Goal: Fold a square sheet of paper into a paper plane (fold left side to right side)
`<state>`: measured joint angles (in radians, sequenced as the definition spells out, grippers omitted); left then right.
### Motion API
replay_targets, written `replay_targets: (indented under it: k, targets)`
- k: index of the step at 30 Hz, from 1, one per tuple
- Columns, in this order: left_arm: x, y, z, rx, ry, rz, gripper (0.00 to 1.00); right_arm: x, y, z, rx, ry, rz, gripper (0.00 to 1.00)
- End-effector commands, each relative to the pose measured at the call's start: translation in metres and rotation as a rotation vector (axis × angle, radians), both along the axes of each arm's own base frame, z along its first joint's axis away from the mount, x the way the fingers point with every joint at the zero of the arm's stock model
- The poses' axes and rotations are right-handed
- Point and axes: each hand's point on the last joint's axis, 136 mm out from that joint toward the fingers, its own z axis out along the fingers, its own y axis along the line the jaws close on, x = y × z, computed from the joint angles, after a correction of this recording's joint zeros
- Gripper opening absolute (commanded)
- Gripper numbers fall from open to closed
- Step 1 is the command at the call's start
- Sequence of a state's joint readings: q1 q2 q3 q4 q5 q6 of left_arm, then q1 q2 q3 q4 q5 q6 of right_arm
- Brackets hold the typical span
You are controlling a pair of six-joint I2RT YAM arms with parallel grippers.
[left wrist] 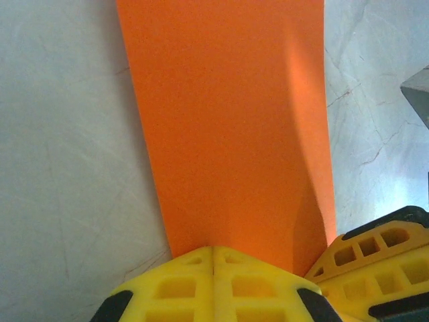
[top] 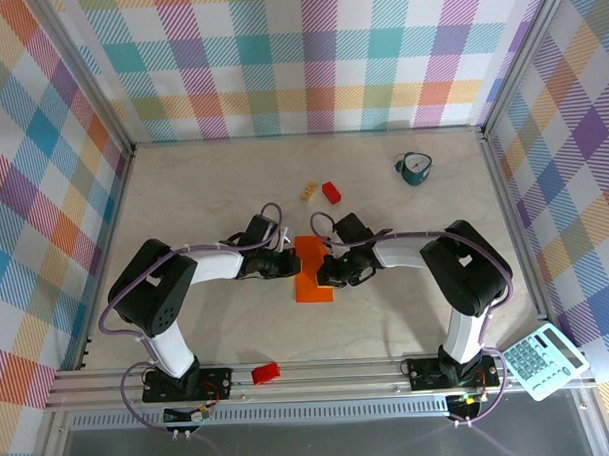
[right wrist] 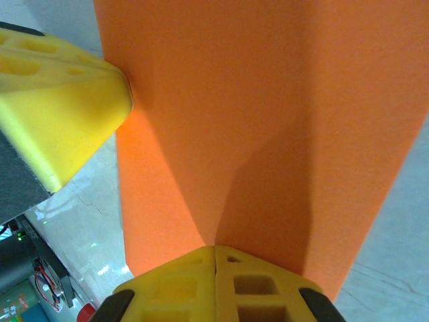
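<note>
The square sheet of paper (top: pixel 312 287) lies on the table as a narrow, folded bright orange strip between the two arms. My left gripper (top: pixel 292 264) is shut, its tips down on the strip's left edge. My right gripper (top: pixel 332 271) is shut too, its tips on the right edge. In the left wrist view the closed yellow tips of the left gripper (left wrist: pixel 213 248) rest on the paper (left wrist: pixel 228 121), with the right gripper's fingers (left wrist: pixel 375 249) close by. In the right wrist view the right gripper (right wrist: pixel 215 248) presses the paper (right wrist: pixel 268 100), where a raised crease shows.
A small red block (top: pixel 331 192) and a tan block (top: pixel 309 192) lie just beyond the paper. A teal cup (top: pixel 414 168) stands at the back right. Another red block (top: pixel 266 372) sits on the front rail, and a calculator (top: pixel 542 361) lies at the near right.
</note>
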<state>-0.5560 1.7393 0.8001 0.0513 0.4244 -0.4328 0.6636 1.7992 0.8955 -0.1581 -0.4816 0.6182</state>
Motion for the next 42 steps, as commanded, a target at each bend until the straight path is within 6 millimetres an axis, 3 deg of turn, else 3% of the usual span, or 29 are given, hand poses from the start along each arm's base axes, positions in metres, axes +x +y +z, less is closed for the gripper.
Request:
replay_targets:
  k: [1, 6, 11, 15, 30, 42]
  targets:
    - [-0.016, 0.009, -0.021, 0.077, 0.058, -0.01, 0.0, 0.002, 0.002, 0.019, 0.003, 0.011, -0.004, 0.11]
    - [-0.018, 0.01, -0.02, 0.075, 0.055, -0.007, 0.0, 0.005, -0.012, 0.038, 0.019, -0.009, -0.021, 0.21]
    - [-0.018, 0.009, -0.019, 0.07, 0.056, -0.009, 0.0, -0.008, -0.035, 0.034, -0.001, 0.022, -0.05, 0.3]
    - [-0.018, 0.009, -0.019, 0.067, 0.056, -0.002, 0.0, -0.02, -0.038, 0.028, 0.012, 0.067, -0.055, 0.34]
    - [-0.019, 0.009, -0.018, 0.061, 0.058, 0.01, 0.0, -0.036, -0.029, 0.008, 0.056, 0.137, -0.051, 0.35]
    - [-0.019, 0.008, -0.014, 0.051, 0.053, 0.01, 0.0, -0.026, -0.018, 0.013, 0.098, 0.105, -0.045, 0.26]
